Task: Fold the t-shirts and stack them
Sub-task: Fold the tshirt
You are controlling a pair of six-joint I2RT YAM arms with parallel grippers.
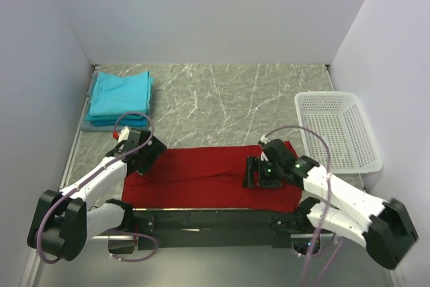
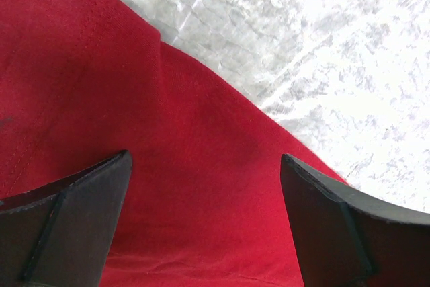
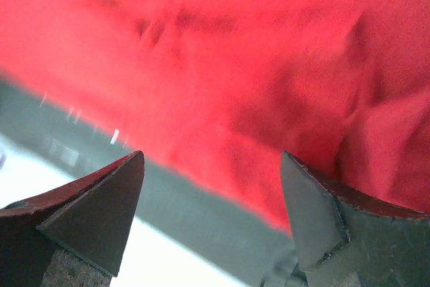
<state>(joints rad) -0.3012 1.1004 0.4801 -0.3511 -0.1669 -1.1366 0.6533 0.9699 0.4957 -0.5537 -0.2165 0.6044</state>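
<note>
A: Near the front of the surface point(image 1: 222, 99): red t-shirt point(image 1: 201, 178), flat, in a long strip.
B: And the teal t-shirts point(image 1: 119, 95)?
A: Folded, piled up at the far left corner.
B: Over the red one's left end, left hand point(image 1: 145, 163), spread wide, holding nothing.
A: Over its right part, right hand point(image 1: 259, 174), spread too. Off to the right, white basket point(image 1: 336, 129).

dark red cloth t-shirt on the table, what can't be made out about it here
- Top view: the left gripper and right gripper cover parts of the dark red cloth t-shirt.
- Left wrist view: only one edge shows; the frame cuts off the rest.
- Right wrist view: blur hides the folds.
</note>
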